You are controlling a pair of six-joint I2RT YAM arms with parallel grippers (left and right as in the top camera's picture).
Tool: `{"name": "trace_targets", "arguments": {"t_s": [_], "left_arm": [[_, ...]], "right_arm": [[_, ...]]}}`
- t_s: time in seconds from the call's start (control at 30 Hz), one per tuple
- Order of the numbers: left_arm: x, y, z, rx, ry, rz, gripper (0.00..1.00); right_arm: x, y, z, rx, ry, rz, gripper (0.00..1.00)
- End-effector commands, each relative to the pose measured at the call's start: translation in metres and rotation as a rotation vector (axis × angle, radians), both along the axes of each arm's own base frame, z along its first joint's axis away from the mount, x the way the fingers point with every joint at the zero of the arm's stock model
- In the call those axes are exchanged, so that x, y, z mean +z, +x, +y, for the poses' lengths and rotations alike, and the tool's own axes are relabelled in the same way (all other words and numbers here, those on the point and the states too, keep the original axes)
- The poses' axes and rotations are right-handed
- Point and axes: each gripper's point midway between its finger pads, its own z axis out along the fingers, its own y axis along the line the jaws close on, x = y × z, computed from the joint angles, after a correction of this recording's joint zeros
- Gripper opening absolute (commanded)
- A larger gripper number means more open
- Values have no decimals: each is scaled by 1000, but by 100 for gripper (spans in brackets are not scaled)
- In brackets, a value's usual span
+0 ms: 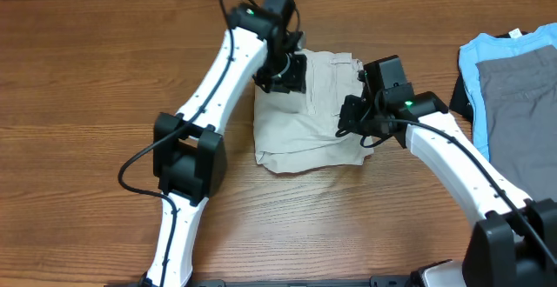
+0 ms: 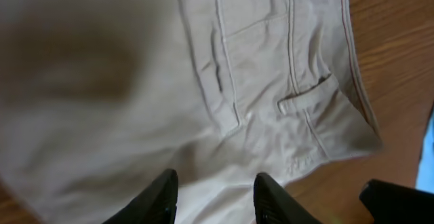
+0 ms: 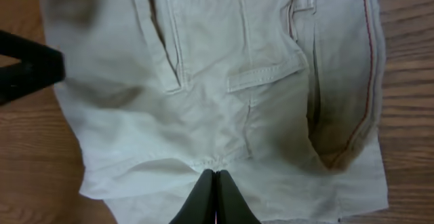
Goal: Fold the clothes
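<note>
The clothes, a pair of beige shorts [image 1: 309, 117], lie folded into a compact bundle at the table's middle. Pocket seams and a belt loop show in the left wrist view [image 2: 271, 81], and a pocket flap in the right wrist view [image 3: 224, 81]. My left gripper [image 1: 287, 71] hovers over the bundle's far left part. Its fingers [image 2: 213, 178] stand apart with only cloth seen beyond them. My right gripper [image 1: 355, 117] is at the bundle's right edge. In its own view it [image 3: 217, 174] is shut, the tips pressed together just above a gathered seam.
A light blue T-shirt [image 1: 477, 65] with a grey garment [image 1: 522, 104] on it lies at the right edge of the table. Bare wooden tabletop [image 1: 104, 78] surrounds the bundle. The left arm's black end [image 3: 27, 71] shows in the right wrist view.
</note>
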Motion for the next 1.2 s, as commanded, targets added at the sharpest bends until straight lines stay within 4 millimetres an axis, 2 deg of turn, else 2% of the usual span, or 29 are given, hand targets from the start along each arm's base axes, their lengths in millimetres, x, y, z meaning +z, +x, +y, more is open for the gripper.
{"name": "trace_targets", "arguments": {"t_s": [0.0,0.13,0.37,0.4,0.5,0.6,0.7,0.77,0.87,0.97,1.03,1.17], "left_arm": [[-20,-3,0,-28,23,-4,38],[-35,-4,-2,-16,9,4,38],[-52,-9,1,-17,24,22,37],[-54,-9,3,-16,30,22,36],[-55,-9,3,-16,30,22,25],[-48,-5,-1,-16,13,6,20],[-32,0,-8,-21,-27,-15,18],[-21,0,-19,-33,-85,-9,17],[-11,-1,-33,-50,-152,-13,18],[-9,7,-40,-38,-170,-45,18],[-5,15,-47,-26,-193,-78,18],[6,34,-66,-44,-250,-191,22]], "right_arm": [[-28,1,-9,-11,-69,40,4],[-60,0,-27,-43,-174,104,4],[-112,-25,-52,-172,-228,318,4],[-116,-28,-53,-184,-231,339,4],[-120,-35,-49,-176,-214,376,4],[-119,-37,-47,-171,-204,385,4],[-114,-34,-46,-173,-195,370,4],[-101,-28,-43,-156,-173,347,4],[-63,-13,-42,-144,-153,296,4],[-23,-2,-43,-156,-137,252,4],[-5,4,-45,-174,-125,226,4],[1,7,-50,-191,-122,210,4]]}}
